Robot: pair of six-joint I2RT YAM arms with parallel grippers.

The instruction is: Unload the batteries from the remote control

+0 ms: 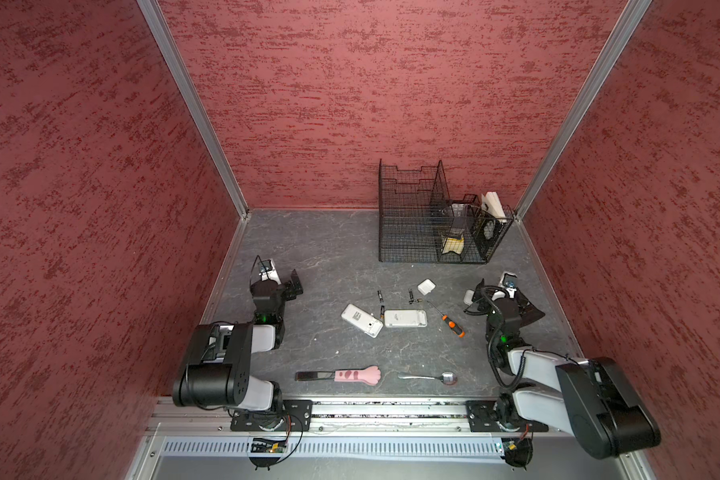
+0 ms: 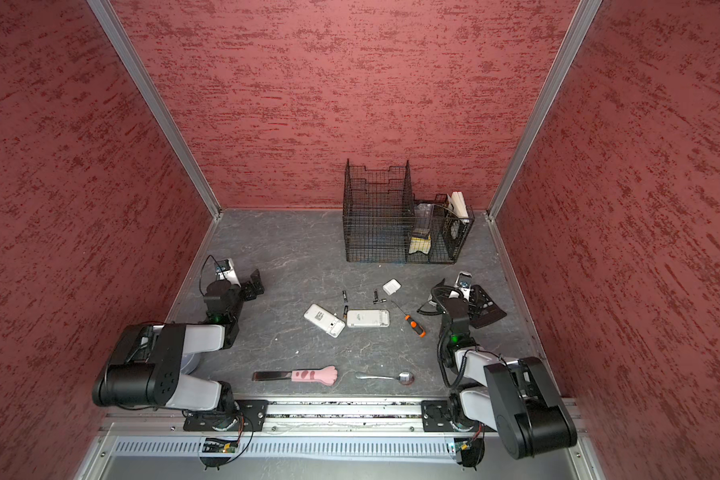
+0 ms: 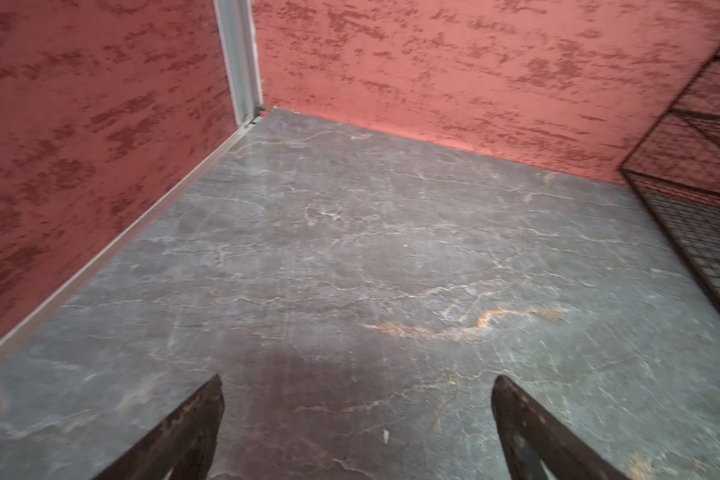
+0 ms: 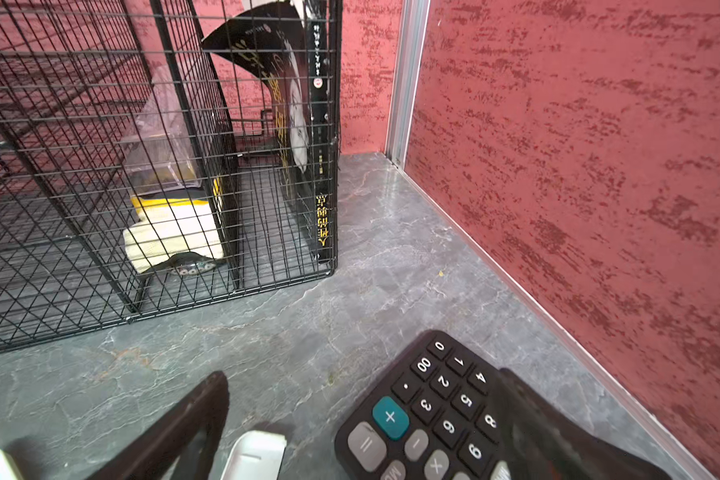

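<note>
Several batteries central | left gripper released, table ahead open | right gripper released over calculator

Right wrist view: white digits were read on the black keys of the calculator: 0, 00, 1, 2, 3, 4, 5, 6, 8, 9, plus a dot. A white "+" was printed on its teal key. "=", "−" and "×" were marked on grey keys, and a cut-off "M" was seen at the frame edge. Yellow Chinese characters were noted on the black spine of the book in the wire rack but could not be read with certainty. Print on the angled white remote and the straight white remote was too small to be read.
</note>
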